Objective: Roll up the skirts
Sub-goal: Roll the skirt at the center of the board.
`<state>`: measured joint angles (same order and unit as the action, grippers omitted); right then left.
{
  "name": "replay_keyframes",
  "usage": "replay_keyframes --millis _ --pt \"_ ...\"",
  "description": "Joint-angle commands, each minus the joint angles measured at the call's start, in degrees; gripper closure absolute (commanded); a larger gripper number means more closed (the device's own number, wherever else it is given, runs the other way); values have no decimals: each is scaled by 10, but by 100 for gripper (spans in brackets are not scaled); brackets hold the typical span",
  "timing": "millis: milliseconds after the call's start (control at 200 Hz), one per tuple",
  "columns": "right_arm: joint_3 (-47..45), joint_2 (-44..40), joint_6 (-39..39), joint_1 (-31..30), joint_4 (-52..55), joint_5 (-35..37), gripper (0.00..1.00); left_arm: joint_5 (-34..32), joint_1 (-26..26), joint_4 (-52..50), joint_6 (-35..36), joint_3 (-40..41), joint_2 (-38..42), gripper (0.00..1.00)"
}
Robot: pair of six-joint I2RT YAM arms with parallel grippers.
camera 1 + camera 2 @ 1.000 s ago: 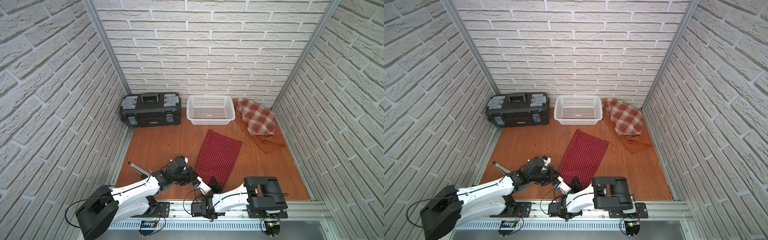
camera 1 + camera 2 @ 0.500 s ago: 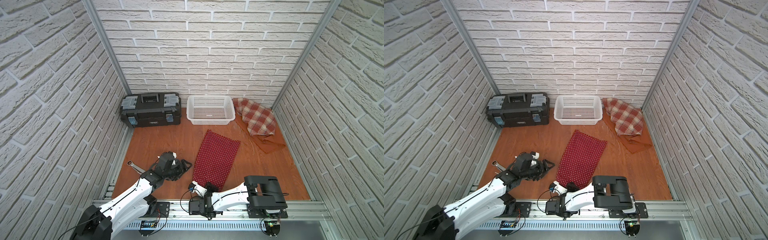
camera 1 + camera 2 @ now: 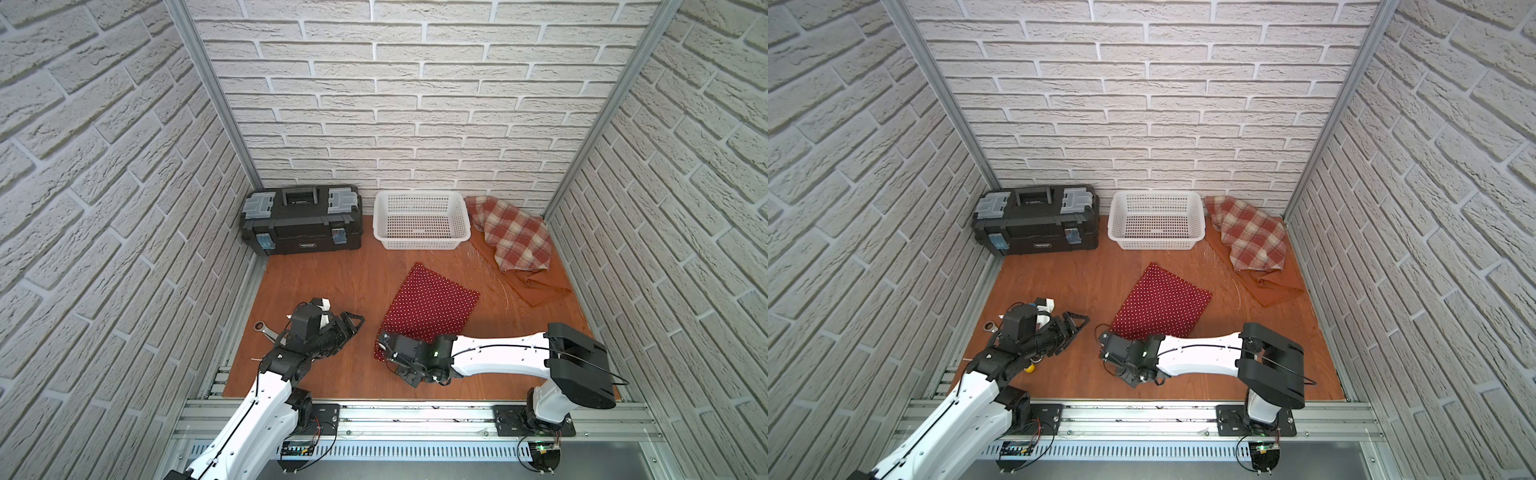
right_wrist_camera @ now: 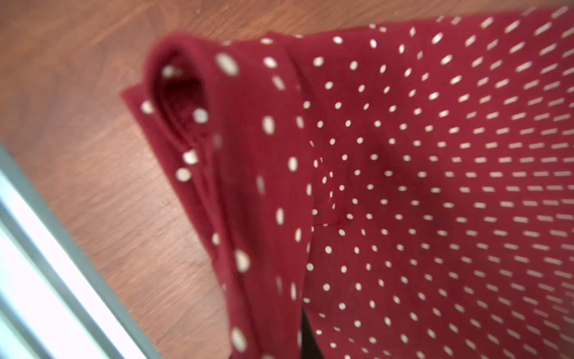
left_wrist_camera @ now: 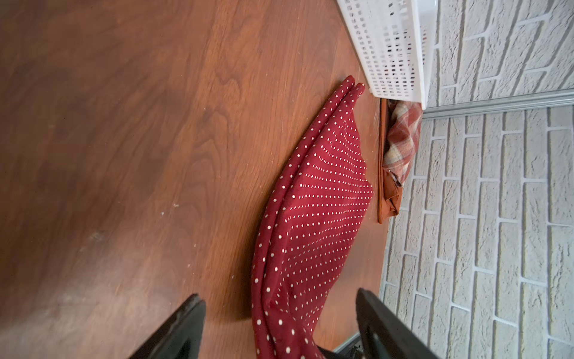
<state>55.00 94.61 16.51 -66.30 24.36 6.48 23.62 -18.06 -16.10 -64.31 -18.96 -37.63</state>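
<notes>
With right claw (image 3: pixel 382 347) pinching near corner of polka-dot skirt (image 3: pixel 430 305) lying on bench (image 3: pixel 332 274), left claw (image 3: pixel 353 325) spread beside and apart, likely to drag or skew cloth instead of rolling, only 1 corner held.

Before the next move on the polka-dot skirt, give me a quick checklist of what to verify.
1. Right gripper shut on the polka-dot skirt at its near corner: ok.
2. Left gripper open, touching no cloth: ok.
3. Polka-dot skirt apart from the basket: ok.
4. Roll begun: cannot tell; the near edge curls, but the right wrist view is blurred.
5. Plaid skirt and rust-orange skirt rolled: not ok, heaped together in the far corner.
</notes>
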Motion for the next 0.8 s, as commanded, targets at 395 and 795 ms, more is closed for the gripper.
replay_keyframes --millis 395,795 --pt "-45 -33 18 115 -85 -201 70 -98 -167 15 7 11 -15 20" --pt "-27 -28 -5 136 -63 -134 69 -156 -238 -9 -42 57 69 19"
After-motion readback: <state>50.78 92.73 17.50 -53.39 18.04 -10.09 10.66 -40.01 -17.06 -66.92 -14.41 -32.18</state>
